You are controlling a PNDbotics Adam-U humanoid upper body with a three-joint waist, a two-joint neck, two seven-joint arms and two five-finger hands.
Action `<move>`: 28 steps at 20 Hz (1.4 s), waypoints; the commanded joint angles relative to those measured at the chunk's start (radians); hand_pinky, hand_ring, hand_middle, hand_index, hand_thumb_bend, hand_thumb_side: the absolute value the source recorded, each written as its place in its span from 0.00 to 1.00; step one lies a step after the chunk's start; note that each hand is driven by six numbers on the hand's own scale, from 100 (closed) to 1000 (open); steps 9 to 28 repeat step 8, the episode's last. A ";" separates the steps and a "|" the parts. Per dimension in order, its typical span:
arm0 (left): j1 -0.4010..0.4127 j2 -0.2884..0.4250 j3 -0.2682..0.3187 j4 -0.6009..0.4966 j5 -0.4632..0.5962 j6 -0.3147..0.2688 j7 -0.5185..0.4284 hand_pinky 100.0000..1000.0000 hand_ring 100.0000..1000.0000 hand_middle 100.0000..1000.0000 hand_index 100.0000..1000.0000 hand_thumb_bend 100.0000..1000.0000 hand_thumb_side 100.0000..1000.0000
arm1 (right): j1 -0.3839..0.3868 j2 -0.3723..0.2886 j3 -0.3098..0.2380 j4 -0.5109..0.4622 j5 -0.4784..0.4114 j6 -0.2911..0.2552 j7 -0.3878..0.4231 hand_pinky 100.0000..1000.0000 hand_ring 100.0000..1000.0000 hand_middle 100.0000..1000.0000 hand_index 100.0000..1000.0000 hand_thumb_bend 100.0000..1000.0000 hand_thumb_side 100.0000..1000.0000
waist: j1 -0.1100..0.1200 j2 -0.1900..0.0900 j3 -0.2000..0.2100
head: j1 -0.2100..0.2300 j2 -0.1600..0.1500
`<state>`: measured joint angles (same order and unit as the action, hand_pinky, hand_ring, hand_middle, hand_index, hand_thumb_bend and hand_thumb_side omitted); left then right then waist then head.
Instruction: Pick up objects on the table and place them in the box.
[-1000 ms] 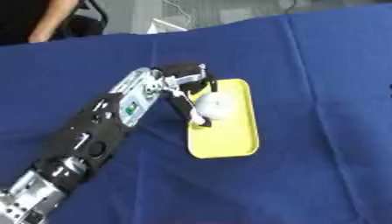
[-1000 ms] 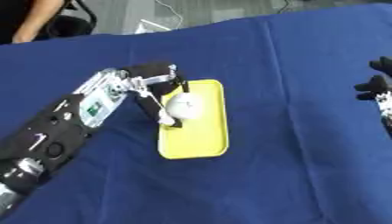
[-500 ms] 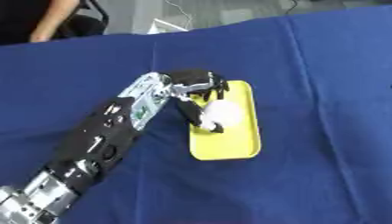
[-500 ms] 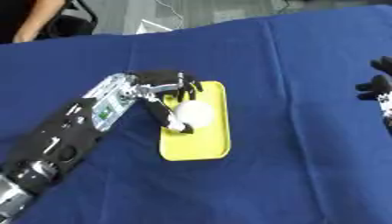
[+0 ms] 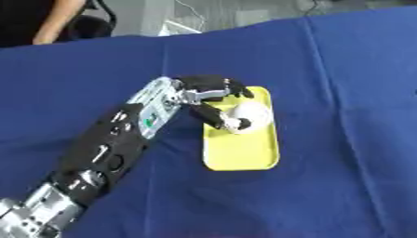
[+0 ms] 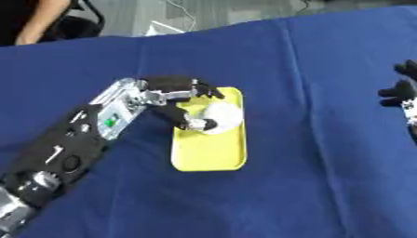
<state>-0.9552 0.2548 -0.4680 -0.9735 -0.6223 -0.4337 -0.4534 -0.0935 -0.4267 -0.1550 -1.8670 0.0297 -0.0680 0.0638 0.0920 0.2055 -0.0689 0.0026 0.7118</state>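
A white round object (image 5: 253, 113) sits over the far half of a shallow yellow tray (image 5: 241, 154) on the blue cloth. My left hand (image 5: 208, 91) reaches in from the lower left. Its fingers curl over the object's top left side and its thumb (image 5: 217, 118) presses the near left side, so the hand is shut on it. I cannot tell whether the object touches the tray floor. My right hand (image 6: 400, 93) shows only at the right edge of the right eye view, fingers up and relaxed, far from the tray.
A blue cloth (image 5: 342, 139) covers the whole table. A person sits behind the far left edge, with pale floor and cables beyond the table's far edge. No other loose objects show on the cloth.
My left hand has carried the white object slightly to the right over the tray, and its thumb has come round the near side. The right hand has stayed still.
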 commanded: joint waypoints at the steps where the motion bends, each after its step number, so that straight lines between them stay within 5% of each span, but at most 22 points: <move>1: -0.017 0.038 -0.001 -0.047 0.038 0.005 -0.020 0.82 0.85 0.88 0.98 0.31 0.88 | -0.006 -0.009 -0.006 -0.012 0.000 -0.001 0.000 0.63 0.66 0.88 0.96 0.26 0.76 | -0.008 -0.015 0.002 | 0.006 -0.011; 8: -0.034 0.171 -0.018 -0.301 0.214 0.075 -0.032 0.83 0.85 0.88 0.97 0.28 0.77 | 0.000 -0.014 -0.009 -0.011 0.003 -0.001 -0.003 0.63 0.66 0.88 0.96 0.26 0.76 | -0.003 -0.019 0.008 | -0.004 -0.010; 28: -0.034 0.171 -0.018 -0.301 0.214 0.075 -0.032 0.83 0.85 0.88 0.97 0.28 0.77 | 0.000 -0.014 -0.009 -0.011 0.003 -0.001 -0.003 0.63 0.66 0.88 0.96 0.26 0.76 | -0.003 -0.019 0.008 | -0.004 -0.010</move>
